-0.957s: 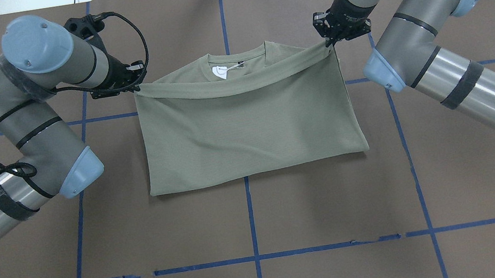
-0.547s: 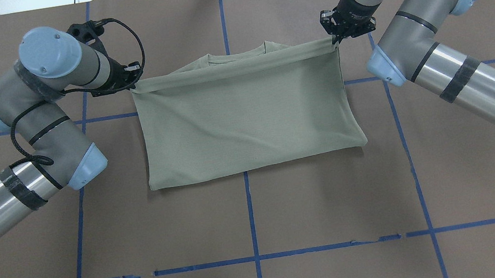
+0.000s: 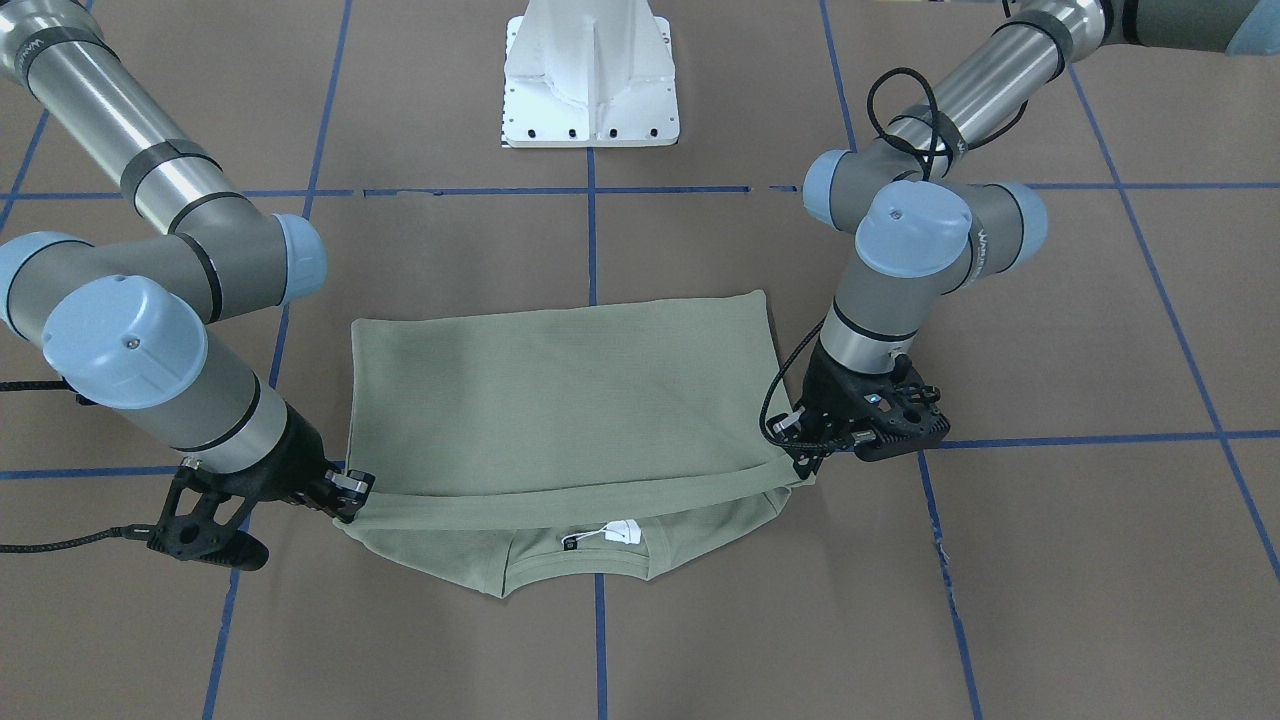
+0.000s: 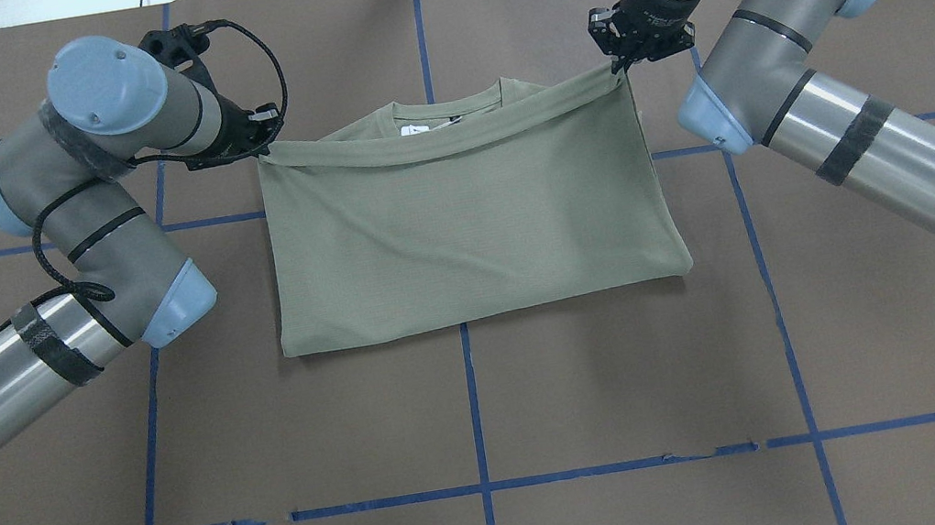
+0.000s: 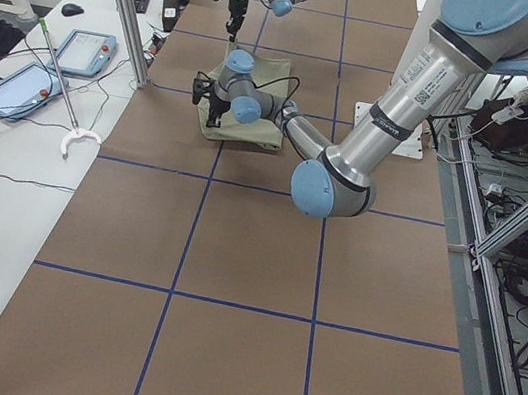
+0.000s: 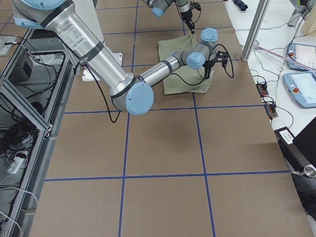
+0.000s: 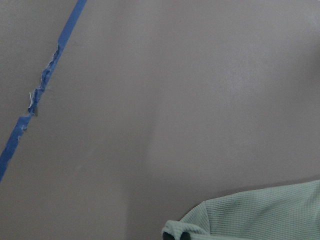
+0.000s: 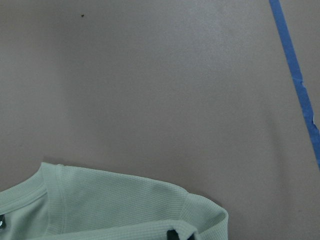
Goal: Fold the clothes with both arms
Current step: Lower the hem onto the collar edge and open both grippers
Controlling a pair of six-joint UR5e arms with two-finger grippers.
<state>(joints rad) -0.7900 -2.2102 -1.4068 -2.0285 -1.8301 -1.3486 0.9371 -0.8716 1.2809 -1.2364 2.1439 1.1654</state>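
The sage-green shirt (image 4: pixel 471 225) lies folded in half on the brown table, its hem edge held a little above the cloth near the round collar (image 4: pixel 444 106). A white tag (image 3: pixel 625 530) peeks out under the slightly sagging hem. My left gripper (image 4: pixel 264 141) is shut on the hem's left corner and my right gripper (image 4: pixel 619 64) is shut on the right corner. In the front-facing view the left gripper (image 3: pixel 800 462) is on the right and the right gripper (image 3: pixel 350 495) on the left. Each wrist view catches only a bit of shirt (image 7: pixel 250 220) (image 8: pixel 125 210).
The white pedestal base (image 3: pixel 590 80) stands at the robot's side of the table. Blue tape lines (image 4: pixel 473 410) cross the brown surface. A white side table with tablets (image 5: pixel 80 52) and a person's arm lies beyond the far edge.
Both grippers carried the hem toward the collar, then drew slightly closer together. The hem went from taut half a second ago to slack, and the tag shows again.
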